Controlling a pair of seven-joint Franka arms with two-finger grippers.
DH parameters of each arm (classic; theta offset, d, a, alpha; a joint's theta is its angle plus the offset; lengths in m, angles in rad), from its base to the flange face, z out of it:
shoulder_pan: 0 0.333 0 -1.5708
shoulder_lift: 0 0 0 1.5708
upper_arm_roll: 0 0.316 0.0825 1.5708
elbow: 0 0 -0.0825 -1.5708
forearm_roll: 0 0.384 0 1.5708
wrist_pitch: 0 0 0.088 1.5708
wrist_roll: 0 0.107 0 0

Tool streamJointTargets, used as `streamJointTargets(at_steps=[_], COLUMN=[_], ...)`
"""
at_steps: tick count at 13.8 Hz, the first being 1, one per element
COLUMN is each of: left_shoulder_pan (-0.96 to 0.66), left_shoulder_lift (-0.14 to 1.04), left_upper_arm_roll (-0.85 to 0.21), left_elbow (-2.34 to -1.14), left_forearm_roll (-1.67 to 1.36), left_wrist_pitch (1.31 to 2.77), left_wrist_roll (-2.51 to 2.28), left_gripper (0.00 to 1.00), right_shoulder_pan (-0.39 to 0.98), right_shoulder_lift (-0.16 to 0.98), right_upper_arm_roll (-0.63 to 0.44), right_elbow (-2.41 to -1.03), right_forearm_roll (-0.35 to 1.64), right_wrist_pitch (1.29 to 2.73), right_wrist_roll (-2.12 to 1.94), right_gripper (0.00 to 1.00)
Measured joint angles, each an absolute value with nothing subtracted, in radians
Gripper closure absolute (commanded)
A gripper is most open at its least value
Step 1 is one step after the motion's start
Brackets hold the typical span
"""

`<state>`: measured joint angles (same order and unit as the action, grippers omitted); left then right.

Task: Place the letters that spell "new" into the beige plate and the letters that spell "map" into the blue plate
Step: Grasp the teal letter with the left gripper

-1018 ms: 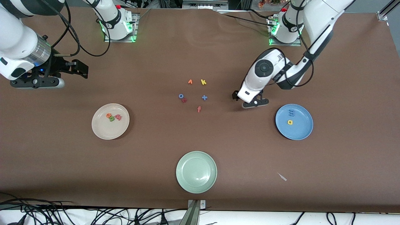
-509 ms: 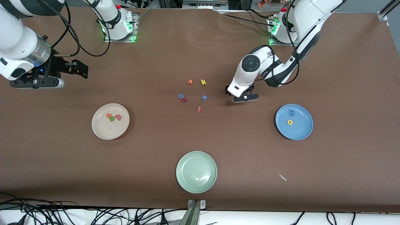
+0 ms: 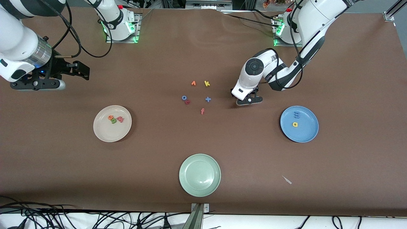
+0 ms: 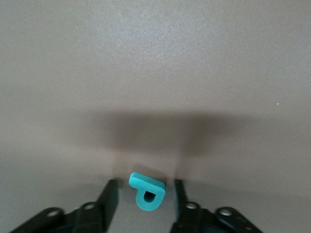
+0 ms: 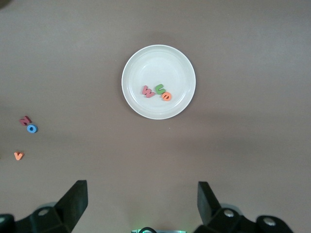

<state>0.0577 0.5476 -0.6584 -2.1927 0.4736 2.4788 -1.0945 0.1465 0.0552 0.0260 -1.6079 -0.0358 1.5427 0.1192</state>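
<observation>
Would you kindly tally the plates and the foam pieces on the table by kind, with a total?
Plates: 3 (beige plate, blue plate, green plate)
Pieces in beige: 3
Pieces in blue: 2
Loose pieces mid-table: 6
Teal p: 1
Total: 15

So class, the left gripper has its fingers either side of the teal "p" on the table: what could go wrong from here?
1. The teal p lies skewed between the left gripper's fingers, so it may twist or pop out.
2. The letter is thin and flat on the table; the fingertips might scrape the cloth or close above it.
3. Carrying it to the blue plate, a weak grip could drop it short.
</observation>
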Motion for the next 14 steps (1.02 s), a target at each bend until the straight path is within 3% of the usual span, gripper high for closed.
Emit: streamJointTargets(at_steps=[3,11,14], left_shoulder_pan=[0.057,0.056,0.064], left_shoulder_lift=[0.55,0.55,0.553], left_upper_arm_roll=[-0.65,-0.647,-0.638], left_elbow=[-2.192,-2.185,-2.12], left_forearm_roll=[0.515,0.518,0.517], left_wrist_pitch=[2.482,2.475,2.371], left_wrist_roll=[-1.095,-1.095,-1.062], left_gripper=[0.64,0.85,0.86], right_shoulder_pan=[0.147,0.146,0.146], right_shoulder_lift=[0.056,0.057,0.057], right_upper_arm_roll=[0.026,0.025,0.025], right_elbow=[-1.608,-1.608,-1.608], right_forearm_roll=[-0.036,-0.036,-0.036], right_wrist_pitch=[1.543,1.541,1.541], right_wrist_roll=[0.119,0.119,0.119], right_gripper=[0.0,0.0,0.0])
